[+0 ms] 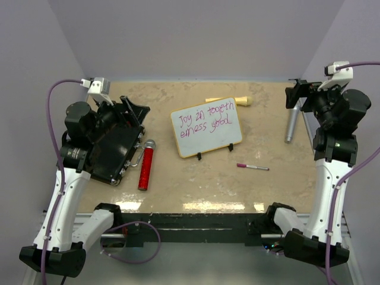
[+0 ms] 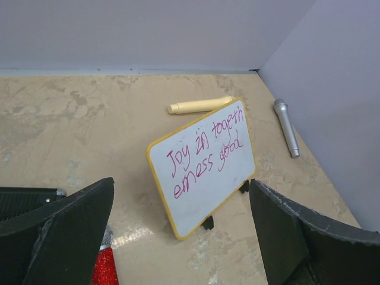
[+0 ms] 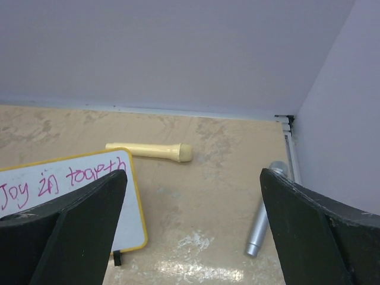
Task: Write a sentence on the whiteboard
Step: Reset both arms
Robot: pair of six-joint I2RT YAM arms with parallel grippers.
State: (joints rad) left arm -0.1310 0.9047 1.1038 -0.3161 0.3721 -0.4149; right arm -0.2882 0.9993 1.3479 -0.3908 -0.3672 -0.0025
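Whiteboard point(image 1: 206, 127): white face, pale-yellow rim, black feet. Sentence point(image 1: 203, 119): pink-magenta ink. Table point(image 1: 196, 185): beige, marbled with paler and browner blotches. Far stick point(image 1: 234, 100): cream-yellow. Far-right microphone point(image 1: 290, 126): silver-grey. Near-right pen point(image 1: 253, 167): magenta cap, pale barrel. Left tube point(image 1: 146, 165): glittery red, silver top. Left case point(image 1: 116, 148): black. Cables point(image 1: 363, 63): purple. Walls point(image 1: 196, 35): pale lilac-grey.

The left arm point(image 1: 62, 190) and the right arm point(image 1: 328, 184) share one build: smooth white shells on the long links, bulky black motor housings point(image 1: 80, 119) at the joints, and black bases point(image 1: 50, 258). A purple cable point(image 1: 52, 113) runs along each arm to a small white camera mount point(image 1: 98, 86). The left fingers point(image 2: 65, 231) and right fingers point(image 3: 77, 225) are matte black wedges with scuffed, pale edges.
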